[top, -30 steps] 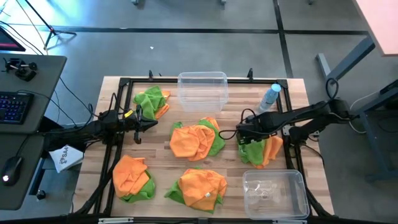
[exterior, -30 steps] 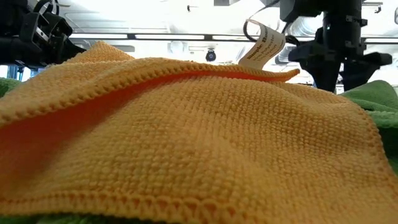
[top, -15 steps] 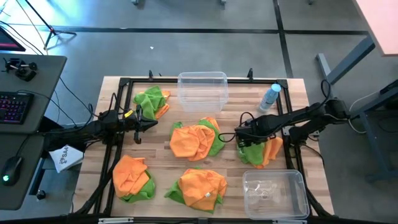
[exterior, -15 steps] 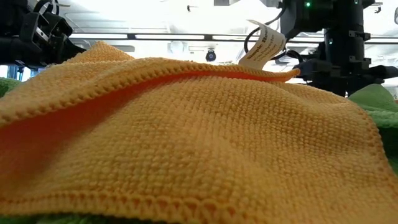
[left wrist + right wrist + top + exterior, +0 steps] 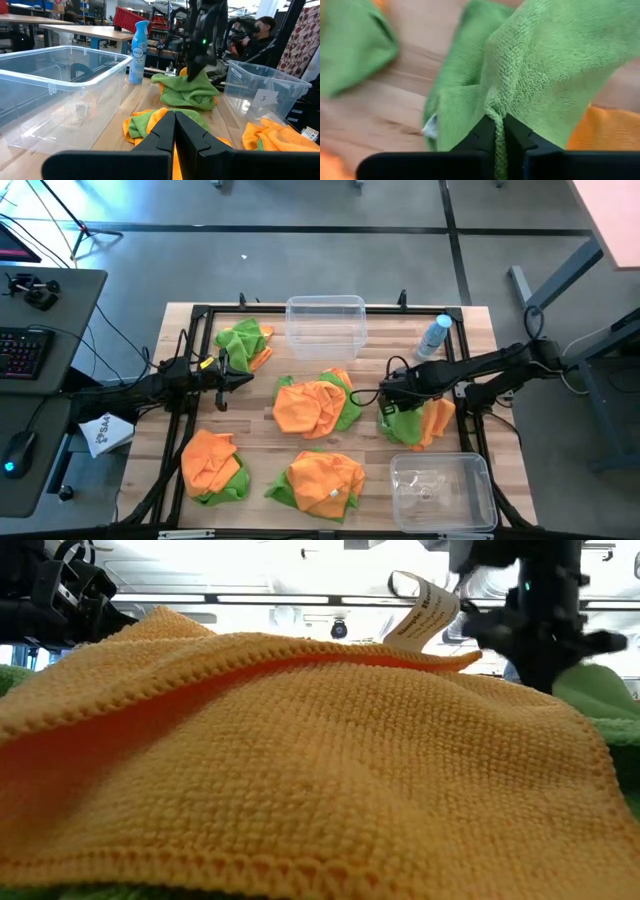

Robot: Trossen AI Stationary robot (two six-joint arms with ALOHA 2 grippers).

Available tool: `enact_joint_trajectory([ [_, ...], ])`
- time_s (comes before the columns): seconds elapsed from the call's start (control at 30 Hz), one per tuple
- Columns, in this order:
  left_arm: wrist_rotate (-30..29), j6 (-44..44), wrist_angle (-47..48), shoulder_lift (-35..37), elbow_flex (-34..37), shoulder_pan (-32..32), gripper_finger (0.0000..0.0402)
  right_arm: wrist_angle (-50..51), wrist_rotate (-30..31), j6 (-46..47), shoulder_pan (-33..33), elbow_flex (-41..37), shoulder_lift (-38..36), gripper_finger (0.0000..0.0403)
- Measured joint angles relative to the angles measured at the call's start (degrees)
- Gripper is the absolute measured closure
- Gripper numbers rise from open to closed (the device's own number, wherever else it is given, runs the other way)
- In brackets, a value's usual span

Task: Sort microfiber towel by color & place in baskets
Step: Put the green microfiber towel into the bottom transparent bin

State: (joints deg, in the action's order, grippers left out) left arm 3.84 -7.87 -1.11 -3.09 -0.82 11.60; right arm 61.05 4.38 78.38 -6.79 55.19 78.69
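Right wrist view shows a green towel (image 5: pixel 540 70) pinched in a narrow fold between the closed fingers (image 5: pixel 482 135) of the right gripper (image 5: pixel 499 131), the fold running straight up from the fingertips and the rest of the cloth spreading out beyond them. From above, this towel (image 5: pixel 403 421) lies on an orange towel (image 5: pixel 437 420) at the right side of the table (image 5: pixel 480 340), its long side running front to back, between the bottle (image 5: pixel 433 337) and the front basket (image 5: pixel 442 489). The back basket (image 5: pixel 325 325) stands at the far edge. Four more towel heaps lie across the wood. The left gripper (image 5: pixel 245 377) hangs beside the far-left heap (image 5: pixel 245 340), fingers pressed together on nothing.
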Motion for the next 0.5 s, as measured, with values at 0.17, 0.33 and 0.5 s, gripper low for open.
enact_joint_trajectory([
  [0.17, -0.01, 0.01, 0.01, 0.0, 0.0, 0.0, 0.0401, 8.36, 4.76, -2.39, 0.0, 9.35, -1.13, 0.0394],
  [0.33, 0.0, 0.01, 0.01, -0.02, 0.0, -0.01, 0.0401, 17.56, 8.19, -4.33, 0.0, 21.59, -1.13, 0.04],
  [0.5, -0.01, -0.01, 0.01, -0.01, 0.0, -0.01, 0.0401, 24.6, 11.29, -5.34, -1.31, 33.96, -1.15, 0.0401],
])
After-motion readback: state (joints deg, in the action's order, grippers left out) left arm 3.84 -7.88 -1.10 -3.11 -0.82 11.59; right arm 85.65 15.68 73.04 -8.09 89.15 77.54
